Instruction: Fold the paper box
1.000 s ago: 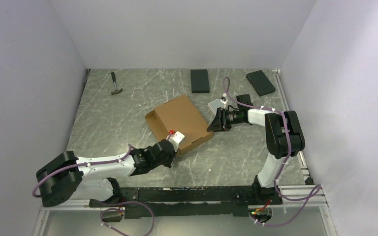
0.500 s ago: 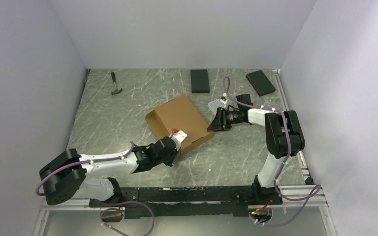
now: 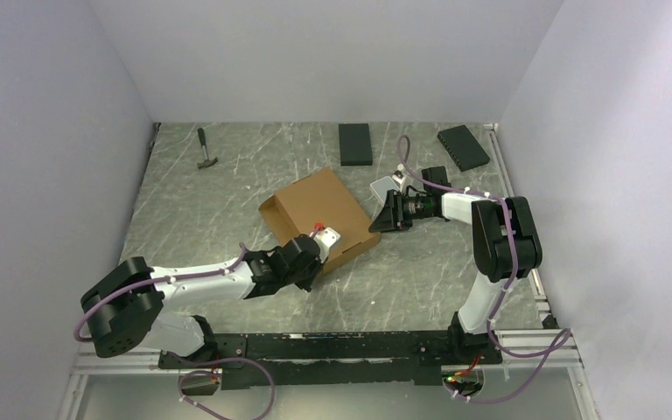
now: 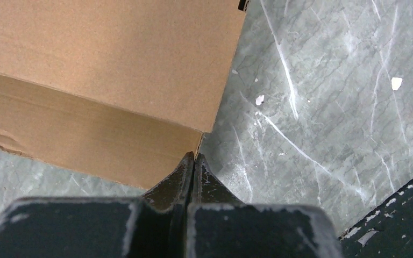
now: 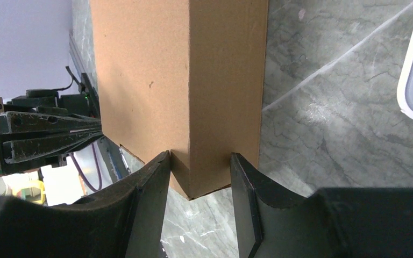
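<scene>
— Near the middle of the table (image 3: 227,192) the paper box (image 3: 315,206) is laid flat, turned at an angle to the edges. Can any writing be read on it?

— Only plain brown cardboard is seen: matte, faintly grained, with crisp folded edges and a shallow side wall. Its left end looks partly open, though that cannot be told for certain from above.

— How is the left gripper (image 4: 193,159) set?

— Its black fingers are pressed together with nothing between them. Their tips are placed against the lower edge of the box's near corner.

— And the right gripper (image 5: 199,156)?

— It is clamped on the box's right corner. Cardboard is held between the two dark, wedge-shaped fingers, and part of the side wall is hidden behind one of them.

— What else can be made out?

— The table is seen as grey, stone-patterned and streaked with pale scratches. Two black slabs (image 3: 355,143) (image 3: 463,146), flat and rectangular, are laid near the far edge. A hammer (image 3: 206,150) is seen at the far left, too small for detail. A white case (image 3: 384,185) with rounded corners is found just beside the right gripper, and it is cut off by the frame in the right wrist view.
</scene>
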Controlling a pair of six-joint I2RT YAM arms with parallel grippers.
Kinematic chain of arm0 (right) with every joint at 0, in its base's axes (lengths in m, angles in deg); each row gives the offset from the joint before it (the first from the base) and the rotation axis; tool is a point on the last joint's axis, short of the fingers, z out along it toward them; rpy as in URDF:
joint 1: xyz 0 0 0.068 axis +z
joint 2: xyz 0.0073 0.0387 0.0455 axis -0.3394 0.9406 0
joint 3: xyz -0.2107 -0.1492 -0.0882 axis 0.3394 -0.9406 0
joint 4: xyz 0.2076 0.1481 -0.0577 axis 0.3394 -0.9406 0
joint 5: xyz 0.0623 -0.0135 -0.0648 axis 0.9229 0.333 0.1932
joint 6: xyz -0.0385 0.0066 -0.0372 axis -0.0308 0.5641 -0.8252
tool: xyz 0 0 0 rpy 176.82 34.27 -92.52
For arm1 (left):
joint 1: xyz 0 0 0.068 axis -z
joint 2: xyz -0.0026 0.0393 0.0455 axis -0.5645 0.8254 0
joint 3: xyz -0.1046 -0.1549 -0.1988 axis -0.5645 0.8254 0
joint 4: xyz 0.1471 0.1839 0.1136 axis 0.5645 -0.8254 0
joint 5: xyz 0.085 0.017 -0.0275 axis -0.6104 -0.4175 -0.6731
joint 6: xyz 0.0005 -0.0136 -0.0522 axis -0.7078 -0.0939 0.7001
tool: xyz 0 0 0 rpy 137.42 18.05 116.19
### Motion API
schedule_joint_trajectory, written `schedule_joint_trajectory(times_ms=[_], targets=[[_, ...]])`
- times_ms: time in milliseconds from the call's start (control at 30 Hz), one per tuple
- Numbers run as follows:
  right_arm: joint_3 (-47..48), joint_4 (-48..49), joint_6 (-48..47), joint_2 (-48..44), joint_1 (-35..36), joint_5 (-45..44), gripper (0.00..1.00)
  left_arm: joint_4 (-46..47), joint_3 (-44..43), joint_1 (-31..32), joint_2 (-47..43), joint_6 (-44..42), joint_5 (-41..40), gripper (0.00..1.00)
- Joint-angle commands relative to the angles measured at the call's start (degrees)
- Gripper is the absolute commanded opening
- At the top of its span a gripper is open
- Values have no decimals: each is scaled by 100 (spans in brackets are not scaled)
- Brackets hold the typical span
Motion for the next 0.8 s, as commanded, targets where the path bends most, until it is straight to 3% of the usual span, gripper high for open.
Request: schedule_joint_trajectory(times_ms=[0,433,533,600,700,733,767], targets=[[47,-17,-330,131,23,-664,47,326,-313,-129,11,72,-47,2],[65,-47,-378,174,18,-693,48,162,300,-344,-1686,1032,114,51],[65,-48,-382,167,18,-697,48,-144,548,-480,-2283,1682,-235,70],[65,-55,-386,175,18,-702,48,-470,750,-779,-2733,2368,-228,77],[65,-46,-385,187,18,-703,48,-769,1086,-1177,-3261,3268,183,76],[65,-47,-383,193,18,-703,48,-872,1211,-1303,-3429,3642,252,72],[65,-53,-381,203,18,-696,48,-1028,1343,-1338,-3569,4035,262,56]])
